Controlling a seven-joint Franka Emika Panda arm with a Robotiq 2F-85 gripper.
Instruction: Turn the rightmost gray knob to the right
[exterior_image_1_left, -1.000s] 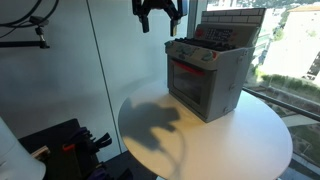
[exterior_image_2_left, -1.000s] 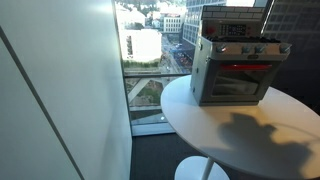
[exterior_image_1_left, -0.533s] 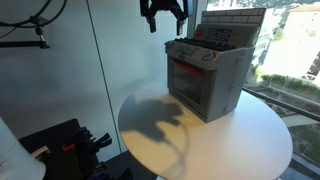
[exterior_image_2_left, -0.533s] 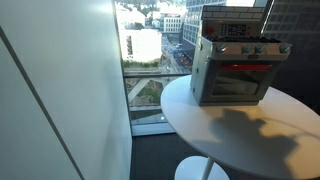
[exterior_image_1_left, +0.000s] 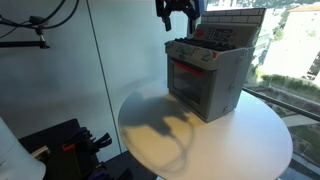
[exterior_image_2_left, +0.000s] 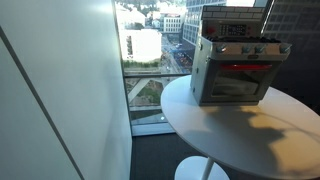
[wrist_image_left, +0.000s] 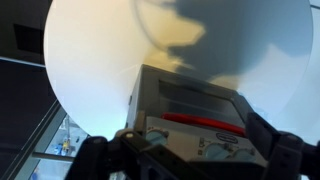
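Observation:
A grey toy oven (exterior_image_1_left: 205, 80) with a red door handle stands on a round white table (exterior_image_1_left: 230, 140); it also shows in an exterior view (exterior_image_2_left: 232, 72) and in the wrist view (wrist_image_left: 195, 110). Small grey knobs sit in a row on its front panel (exterior_image_1_left: 212, 58) (exterior_image_2_left: 270, 49); in the wrist view the knobs (wrist_image_left: 240, 153) lie near the bottom edge. My gripper (exterior_image_1_left: 180, 16) is open and empty, high above the oven's near top corner, touching nothing. Its two fingers frame the oven in the wrist view (wrist_image_left: 195, 165).
A tall white wall panel (exterior_image_1_left: 100, 60) stands beside the table. A window with a city view (exterior_image_2_left: 150, 50) lies behind the oven. Dark equipment (exterior_image_1_left: 75, 140) sits low beside the table. The table's front half (exterior_image_2_left: 250, 140) holds only shadows.
My gripper has moved sideways across the top of the exterior view, from beside the oven to above its near corner. Its shadow on the table shifted too. The oven has not moved.

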